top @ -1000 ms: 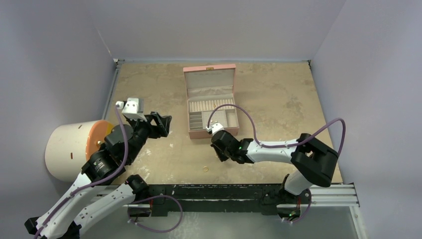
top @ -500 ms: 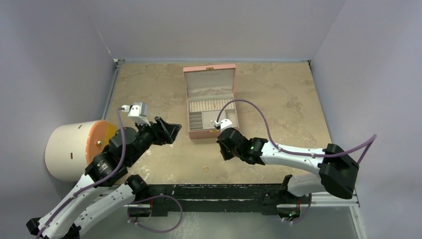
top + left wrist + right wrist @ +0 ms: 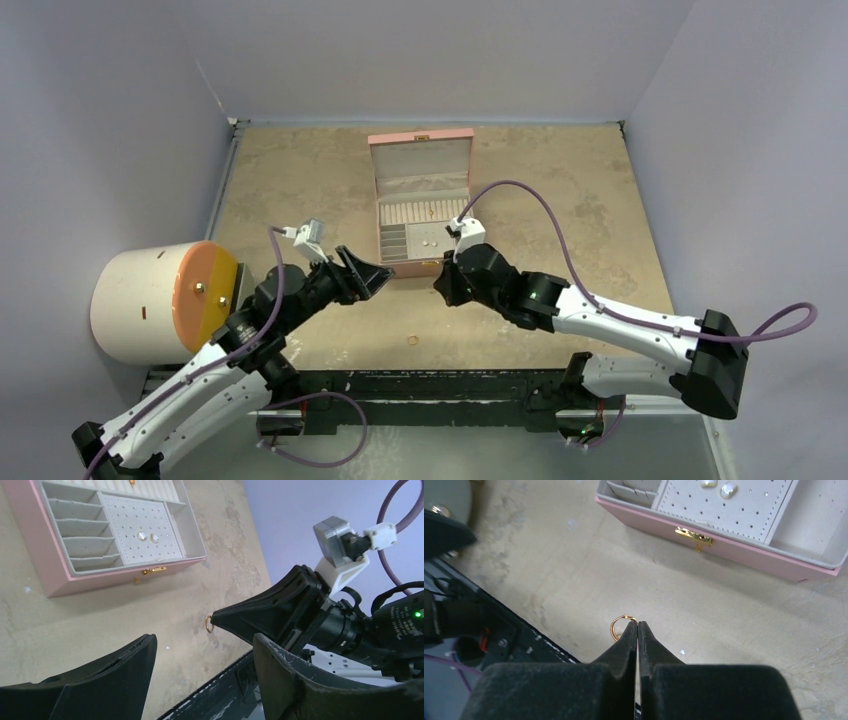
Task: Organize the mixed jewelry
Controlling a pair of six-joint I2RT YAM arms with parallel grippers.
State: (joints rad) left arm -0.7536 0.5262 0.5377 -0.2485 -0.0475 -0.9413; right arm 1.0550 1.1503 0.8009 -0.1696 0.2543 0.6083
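Observation:
My right gripper is shut on a thin gold ring, which sticks out sideways from the fingertips. It hangs just in front of the open pink box. The left wrist view shows the same ring at that gripper's tip. My left gripper is open and empty, a little left of the right one and facing it. Another gold ring lies on the table near the front edge, below both grippers. Two pale studs sit on the box's perforated panel.
A white cylinder with an orange face stands at the left edge beside my left arm. The black rail runs along the table's near edge. The box's lid stands open toward the back wall.
My left gripper has swung right, to in front of the box, staying open. My right arm has lifted its shut gripper almost straight up. The table ring has not moved.

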